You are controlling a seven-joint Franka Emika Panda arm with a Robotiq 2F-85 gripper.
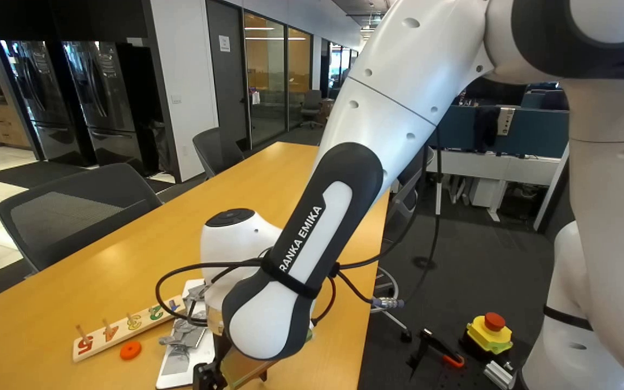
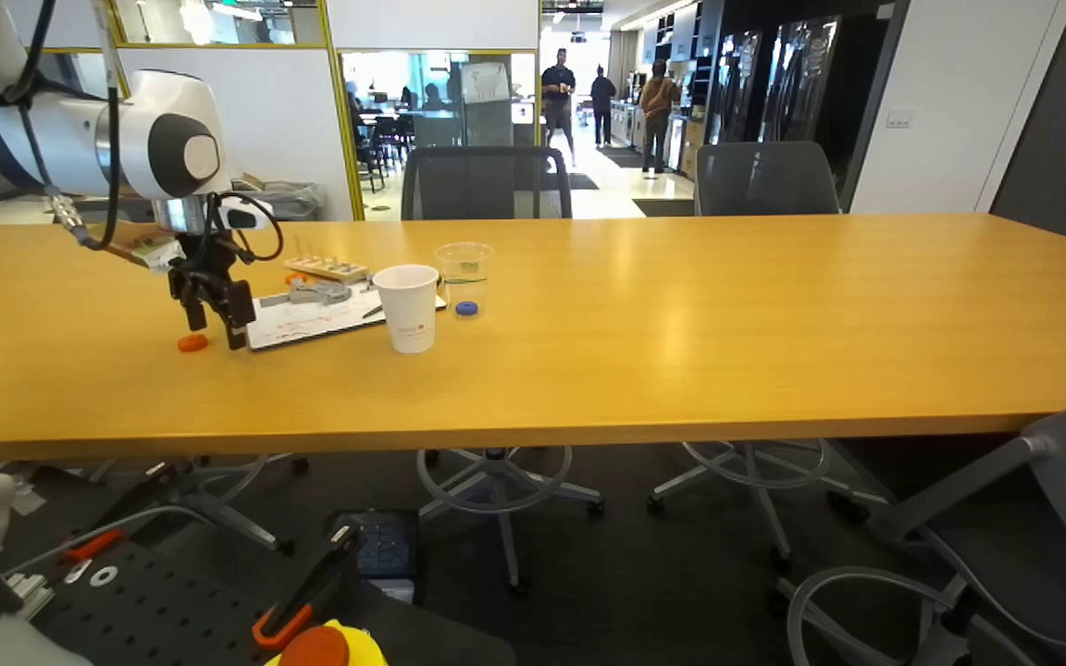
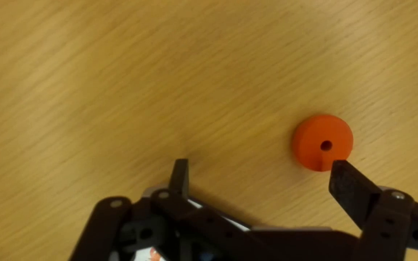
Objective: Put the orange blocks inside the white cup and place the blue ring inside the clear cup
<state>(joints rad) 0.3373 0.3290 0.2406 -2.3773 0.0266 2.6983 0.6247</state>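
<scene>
1. While our jaws stand wide apart with nothing in their grip, we have them low over the bench (image 2: 727, 342).
2. Near them, one orange block (image 3: 318, 137) lies flat; in the wrist view the jaws hide a bit of its edge.
3. We see a second orange block (image 1: 130, 350) beside the wooden number board (image 1: 121, 332).
4. Our white cup (image 2: 410, 310) stands upright near the whiteboard (image 2: 306, 322).
5. Behind it, in an exterior view, we see the clear cup (image 2: 464, 266), with the blue ring (image 2: 466, 308) at its foot; we cannot tell whether inside or in front.
</scene>
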